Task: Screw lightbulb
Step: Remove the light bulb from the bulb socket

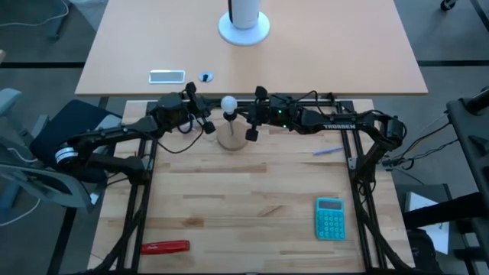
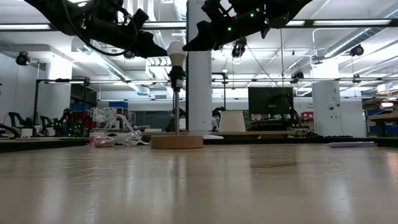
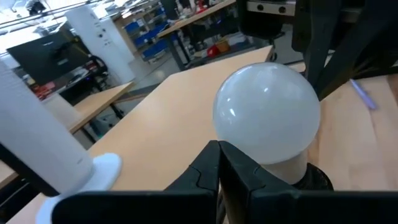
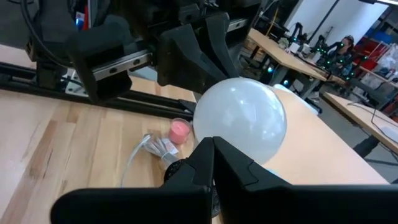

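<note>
The white lightbulb [image 1: 228,102] sits upright in a dark socket on a thin stem [image 2: 176,106]. The stem rises from the round wooden disc stand [image 1: 231,137], also seen in the low view [image 2: 176,142]. My left gripper [image 3: 219,163] is shut, level with the bulb [image 3: 267,115] on its left side. My right gripper [image 4: 213,158] is shut, level with the bulb [image 4: 239,127] on its right side. In the low view both tips stand right beside the bulb [image 2: 176,53]. My left gripper's shut tips point level at the bulb's left side [image 2: 169,53]; I cannot tell whether they touch it. My right gripper's shut tips point level at the bulb's right side [image 2: 185,47]; I cannot tell whether they touch it.
A bundled white cable and a small pink cup lie beside the stand. A teal calculator [image 1: 330,218], a purple pen [image 1: 327,151] and a red tool [image 1: 164,247] lie on the wooden table. A white post [image 1: 244,23] stands on the far table.
</note>
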You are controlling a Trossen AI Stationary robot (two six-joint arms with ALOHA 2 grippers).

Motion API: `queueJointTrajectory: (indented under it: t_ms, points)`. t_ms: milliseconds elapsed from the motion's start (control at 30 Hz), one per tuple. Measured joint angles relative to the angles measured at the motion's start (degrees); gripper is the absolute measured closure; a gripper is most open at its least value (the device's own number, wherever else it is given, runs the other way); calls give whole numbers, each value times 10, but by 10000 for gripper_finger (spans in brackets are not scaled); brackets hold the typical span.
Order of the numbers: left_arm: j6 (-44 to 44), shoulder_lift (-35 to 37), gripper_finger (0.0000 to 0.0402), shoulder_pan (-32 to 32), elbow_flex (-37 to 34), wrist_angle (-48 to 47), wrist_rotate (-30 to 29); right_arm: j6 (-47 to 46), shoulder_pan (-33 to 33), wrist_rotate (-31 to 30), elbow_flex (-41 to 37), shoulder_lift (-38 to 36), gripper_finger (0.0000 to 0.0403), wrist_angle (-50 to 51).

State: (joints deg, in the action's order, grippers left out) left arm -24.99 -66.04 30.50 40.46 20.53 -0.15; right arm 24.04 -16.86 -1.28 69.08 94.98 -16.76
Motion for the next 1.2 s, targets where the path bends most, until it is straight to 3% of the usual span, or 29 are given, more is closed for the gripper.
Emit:
queueJointTrajectory:
  t_ms: [233, 700, 900, 1000, 1200]
  points:
    - [1, 0, 401, 0, 0, -2, 16, -1, 0, -3, 0, 0, 403, 1]
    - [-1, 14, 401, -5, -1, -58, 50, -6, -13, -84, 1, 1, 403, 31]
    - [0, 24, 401, -2, -1, -56, -25, 2, -14, -77, 1, 0, 403, 58]
    - [-2, 20, 401, -1, -1, -40, -63, 1, -13, -43, 1, 0, 403, 42]
    - [-16, -11, 401, -1, -1, 27, -64, -6, -13, -14, 1, -1, 403, -3]
